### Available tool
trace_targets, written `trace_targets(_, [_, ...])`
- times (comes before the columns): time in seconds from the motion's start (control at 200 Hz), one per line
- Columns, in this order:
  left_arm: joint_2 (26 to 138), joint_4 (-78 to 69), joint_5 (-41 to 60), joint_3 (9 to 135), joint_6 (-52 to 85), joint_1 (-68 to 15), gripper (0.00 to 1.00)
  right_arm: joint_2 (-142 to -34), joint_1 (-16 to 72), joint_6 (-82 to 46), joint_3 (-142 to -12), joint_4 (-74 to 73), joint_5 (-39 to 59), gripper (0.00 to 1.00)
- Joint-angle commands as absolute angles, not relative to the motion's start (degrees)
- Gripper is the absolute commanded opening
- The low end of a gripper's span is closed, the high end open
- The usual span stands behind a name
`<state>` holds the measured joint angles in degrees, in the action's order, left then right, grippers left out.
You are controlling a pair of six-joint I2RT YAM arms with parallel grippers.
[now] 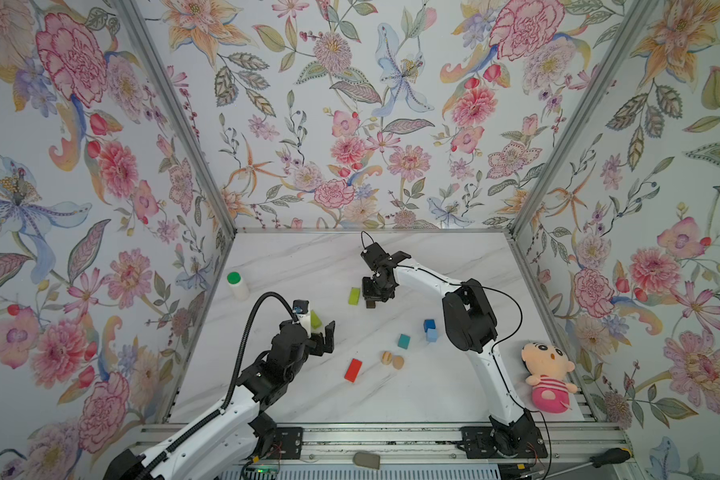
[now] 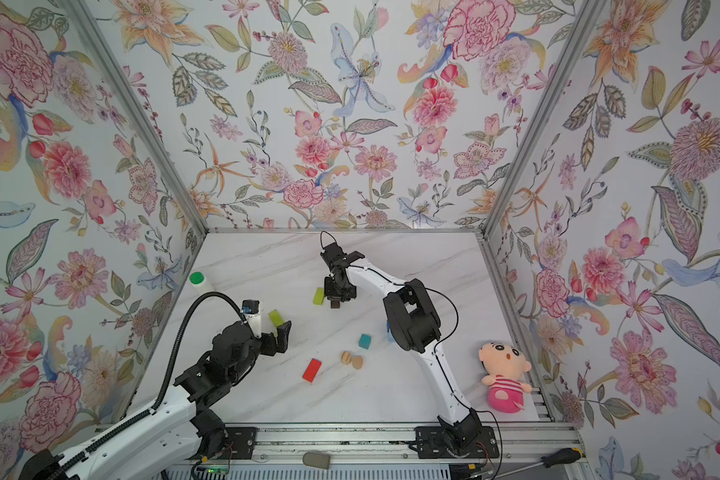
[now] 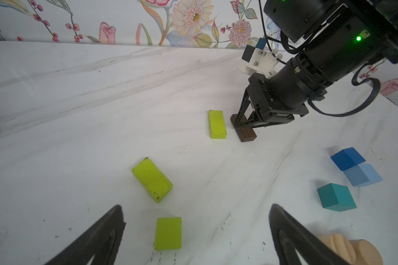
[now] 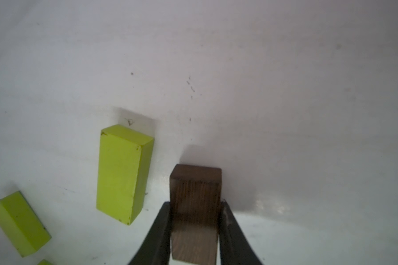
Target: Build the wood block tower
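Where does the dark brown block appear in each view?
In a top view: dark brown block at mid-table.
In a top view: also mid-table.
Left wrist: gripped by the right claw.
Right wrist: close up, between the claw's fingers.
Shared landmark: the yellow-green block lying beside it, not touching.

Both top views look down on the whole table (image 1: 300,266); close wrist views share a yellow-green block (image 3: 217,124).
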<state>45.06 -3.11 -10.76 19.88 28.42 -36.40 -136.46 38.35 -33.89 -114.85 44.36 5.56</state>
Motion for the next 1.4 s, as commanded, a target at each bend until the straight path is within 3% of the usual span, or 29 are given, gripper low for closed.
trace_targets(0.0, [45.83,-4.22,-10.74,20.9,27.77,-36.87,0.99,-138.63,38.05,-35.2,-117.08,45.68,5.64,0.32])
trace_targets(0.245, [46.47,-4.48,-10.68,21.22,27.37,-36.88,0.99,-140.27,38.06,-36.39,-119.24,45.62,6.81,0.35])
trace_targets(0.706, [46.1,-4.53,-10.12,21.35,27.28,-36.76,0.99,-137.51,38.4,-37.18,-118.31,45.66,5.13,0.59])
trace_targets(0.821, [45.75,-4.48,-10.02,21.27,27.32,-36.78,0.99,-137.53,39.0,-37.53,-118.8,45.64,4.57,0.76])
trace_targets(0.961, [44.96,-4.5,-9.85,21.11,27.49,-36.76,0.99,-137.95,40.79,-37.27,-120.5,46.24,0.86,0.89])
trace_targets(1.396, [44.29,-4.66,-9.23,21.01,27.68,-36.74,0.99,-144.78,43.69,-40.49,-130.03,51.82,-3.79,0.93])
